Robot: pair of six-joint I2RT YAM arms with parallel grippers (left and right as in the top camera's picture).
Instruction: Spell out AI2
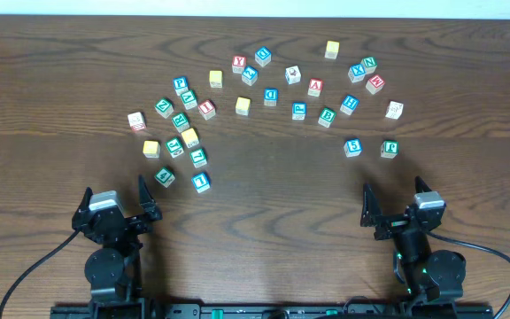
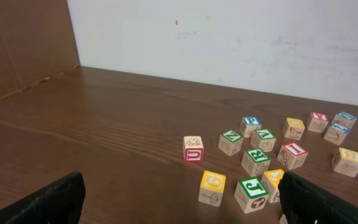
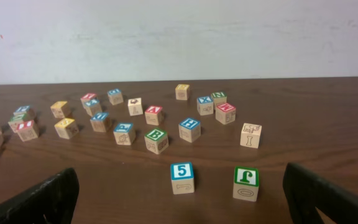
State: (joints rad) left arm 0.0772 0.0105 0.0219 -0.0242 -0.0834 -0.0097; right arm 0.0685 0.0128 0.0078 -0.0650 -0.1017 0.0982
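Lettered wooden blocks lie scattered across the far half of the dark wooden table [image 1: 264, 221]. A red A block [image 1: 315, 87] sits in the middle right of the spread, also visible in the right wrist view [image 3: 153, 114]. A red I block [image 1: 206, 108] lies in the left cluster, and shows in the left wrist view [image 2: 293, 155]. I cannot pick out a block with a 2. My left gripper [image 1: 116, 202] [image 2: 182, 210] is open and empty near the front left. My right gripper [image 1: 395, 204] [image 3: 182, 208] is open and empty at the front right. Both are short of the blocks.
A blue 5 block [image 3: 182, 177] and a green-lettered block [image 3: 246, 182] stand closest ahead of the right gripper. A yellow G block [image 2: 212, 186] and a green J block [image 2: 252, 193] lie just ahead of the left gripper. A white wall backs the table.
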